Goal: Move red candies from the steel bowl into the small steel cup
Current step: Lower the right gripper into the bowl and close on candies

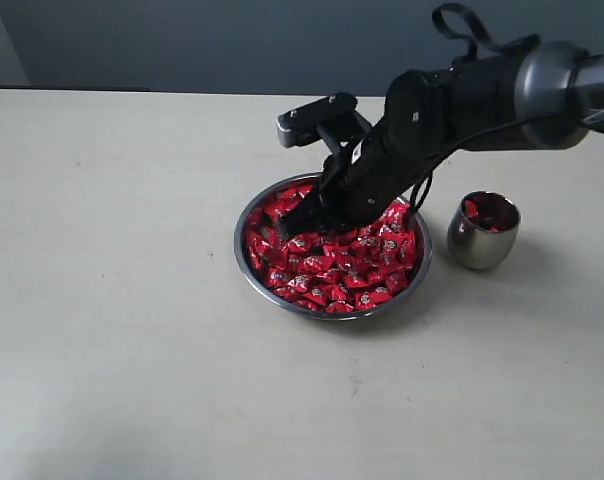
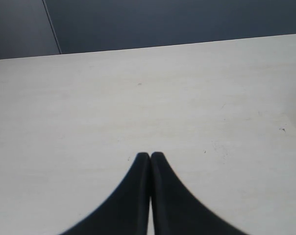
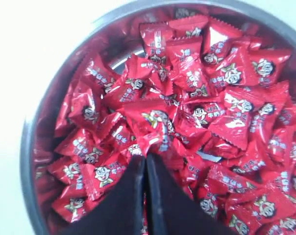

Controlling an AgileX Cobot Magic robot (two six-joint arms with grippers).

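In wide shallow steel bowl on tabletop, wrapped red candies. To its right, apart, small rounded steel cup, candies inside.

The right arm slopes downward, right claw closed; the left claw is closed too.

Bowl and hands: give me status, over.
Right hand shut, tips down among candies in bowl; whether one is pinched, unclear. Left hand shut over bare table. Cup beside bowl, some red inside. Nothing in the way.

1 steel bowl, 1 small steel cup, well over 30 red candies.
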